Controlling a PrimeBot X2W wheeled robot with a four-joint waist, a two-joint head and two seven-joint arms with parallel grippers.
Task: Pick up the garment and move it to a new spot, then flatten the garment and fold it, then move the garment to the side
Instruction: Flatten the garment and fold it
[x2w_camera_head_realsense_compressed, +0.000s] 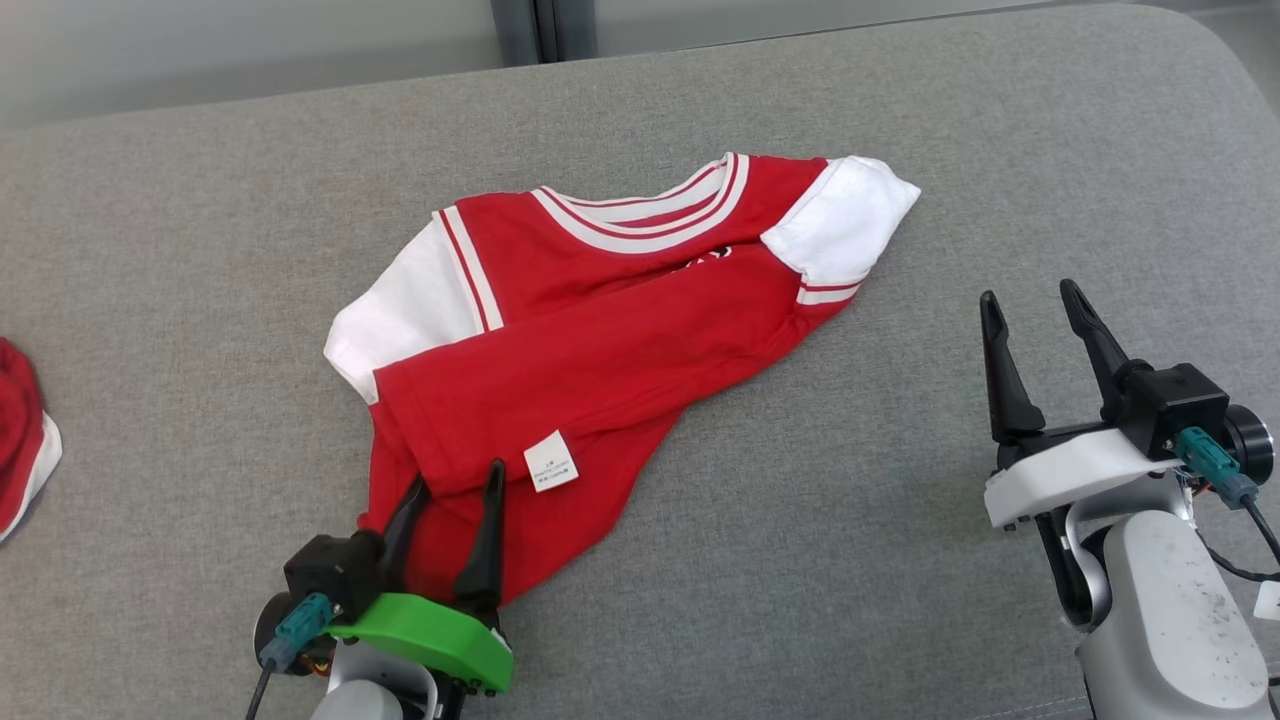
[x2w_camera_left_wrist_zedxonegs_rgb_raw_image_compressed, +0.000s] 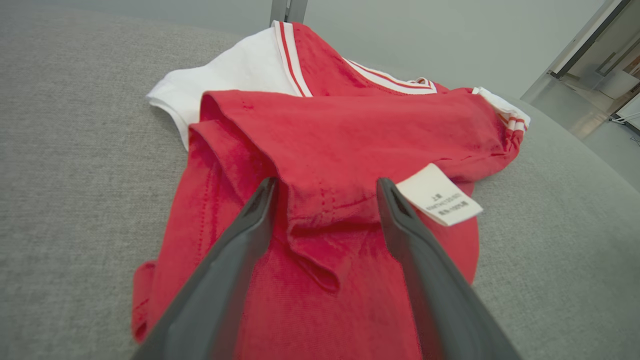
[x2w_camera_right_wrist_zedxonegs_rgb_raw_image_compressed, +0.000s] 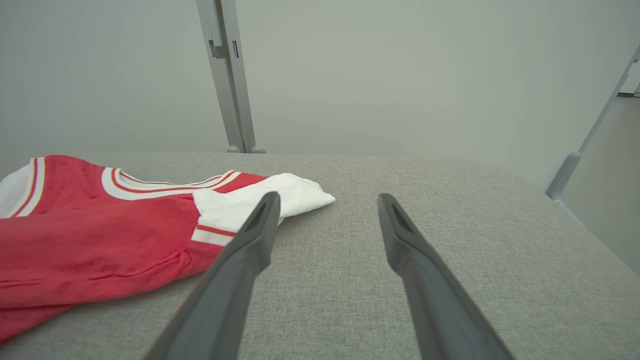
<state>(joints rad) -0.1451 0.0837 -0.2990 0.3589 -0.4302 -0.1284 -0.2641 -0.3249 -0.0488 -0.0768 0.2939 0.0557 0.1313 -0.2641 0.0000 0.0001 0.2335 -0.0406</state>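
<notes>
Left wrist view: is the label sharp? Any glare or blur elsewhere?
Left wrist view: label in focus, print too small to read; fingers soft near the lens. Head view: even light, no glare on the shirt. Right wrist view: sharp, faint shadows.

My left gripper (x2w_camera_head_realsense_compressed: 458, 478) has long dark tapered fingers (x2w_camera_head_realsense_compressed: 487, 540) on a bright green mount (x2w_camera_head_realsense_compressed: 430, 635); the right gripper (x2w_camera_head_realsense_compressed: 1029, 292) has the same on a white mount (x2w_camera_head_realsense_compressed: 1070, 470). Each carries a black block (x2w_camera_head_realsense_compressed: 1180, 400) with a teal plug (x2w_camera_head_realsense_compressed: 1205, 455) and dark cable (x2w_camera_head_realsense_compressed: 258, 690). My right forearm (x2w_camera_head_realsense_compressed: 1170, 610) is pale grey, dark-flecked.
</notes>
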